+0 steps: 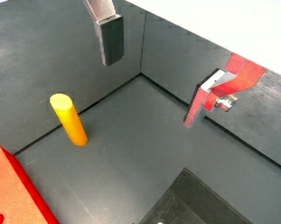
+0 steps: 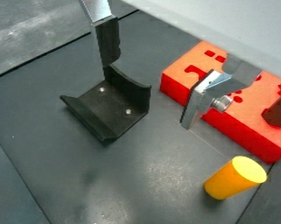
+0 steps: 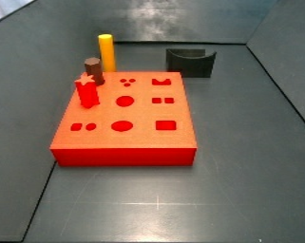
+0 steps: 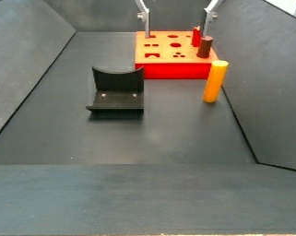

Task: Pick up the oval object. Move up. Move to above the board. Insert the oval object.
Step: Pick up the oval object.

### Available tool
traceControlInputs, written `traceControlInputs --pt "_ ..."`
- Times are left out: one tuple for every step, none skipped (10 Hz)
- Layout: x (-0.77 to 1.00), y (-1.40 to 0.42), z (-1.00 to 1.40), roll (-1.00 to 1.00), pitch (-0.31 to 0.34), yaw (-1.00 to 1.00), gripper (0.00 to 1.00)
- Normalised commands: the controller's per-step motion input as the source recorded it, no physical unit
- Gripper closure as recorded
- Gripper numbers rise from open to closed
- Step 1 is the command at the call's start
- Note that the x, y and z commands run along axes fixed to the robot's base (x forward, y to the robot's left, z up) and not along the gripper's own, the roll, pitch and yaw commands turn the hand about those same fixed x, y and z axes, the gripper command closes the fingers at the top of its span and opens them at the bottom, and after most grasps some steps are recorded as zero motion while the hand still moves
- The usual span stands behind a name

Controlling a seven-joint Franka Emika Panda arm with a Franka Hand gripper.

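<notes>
Colours on the dark grey surface (image 3: 181, 209)

The oval object (image 4: 216, 81) is plain yellow-orange; the board (image 3: 126, 142) is bright red-orange with darker shaped holes. On it stand a red star-shaped peg (image 3: 86, 90) and a dark brown peg (image 3: 92, 68). The arch-shaped block (image 4: 115, 90) is dark grey. The gripper (image 4: 176, 11), above the bare surface between the arch-shaped block and the oval object, has silver fingers (image 1: 105, 10) with dark pads.
</notes>
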Motion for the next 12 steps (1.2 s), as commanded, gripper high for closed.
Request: traceControlInputs --pt "-0.57 -0.01 -0.13 0.07 -0.057 0.0 0.0" --pt "-0.84 -0.37 -0.37 0.21 -0.134 0.27 0.0" --pt "-0.65 -0.42 -0.41 0.25 -0.143 0.49 0.0" --pt "-0.64 -0.38 -0.39 0.25 -0.134 0.53 0.0" --pt "-0.62 -0.3 -0.35 0.23 -0.171 0.53 0.0" --pt "-0.65 -0.22 -0.34 0.21 -0.181 0.5 0.0" --pt "-0.71 -0.2 -0.27 0.18 -0.156 0.45 0.0" --pt "-0.76 -0.19 -0.21 0.15 -0.156 0.41 0.0" --pt "-0.75 -0.06 -0.17 0.11 -0.149 0.23 0.0" --pt "-0.33 0.0 -0.18 0.03 -0.034 0.0 0.0" --pt "-0.23 0.0 -0.18 0.01 -0.011 -0.23 0.0" --pt "-0.12 0.0 -0.22 0.0 -0.001 -0.32 0.0"
